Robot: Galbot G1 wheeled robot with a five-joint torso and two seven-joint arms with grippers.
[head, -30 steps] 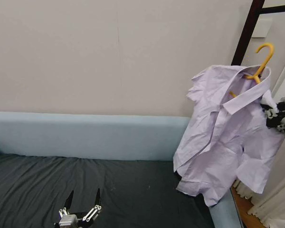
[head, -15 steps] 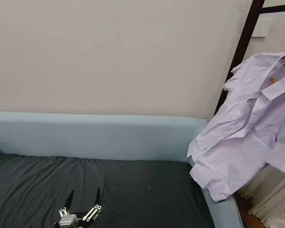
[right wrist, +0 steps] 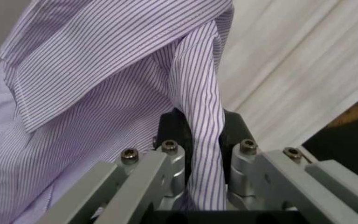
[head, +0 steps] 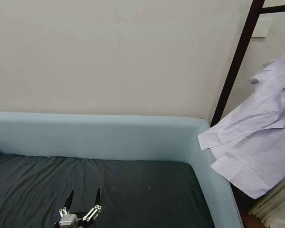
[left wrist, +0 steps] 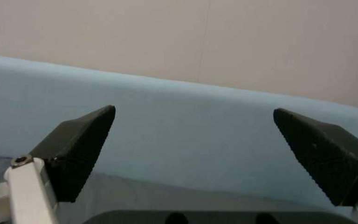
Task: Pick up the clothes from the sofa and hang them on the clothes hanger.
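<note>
Pinching striped shirt (right wrist: 104,70); right gripper (right wrist: 199,135)

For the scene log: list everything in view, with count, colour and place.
shirt: one, lilac striped, held up right of the sofa
sofa: one, light blue, against the wall
seat cover: one, dark grey, on the sofa
post: one, dark, upright past the sofa's right end
curtain: one, cream, behind the shirt
wall: one, beige, behind the sofa
left gripper: one, black fingers, open, low over the seat cover
right gripper: one, black pads, shut on a shirt fold
</note>
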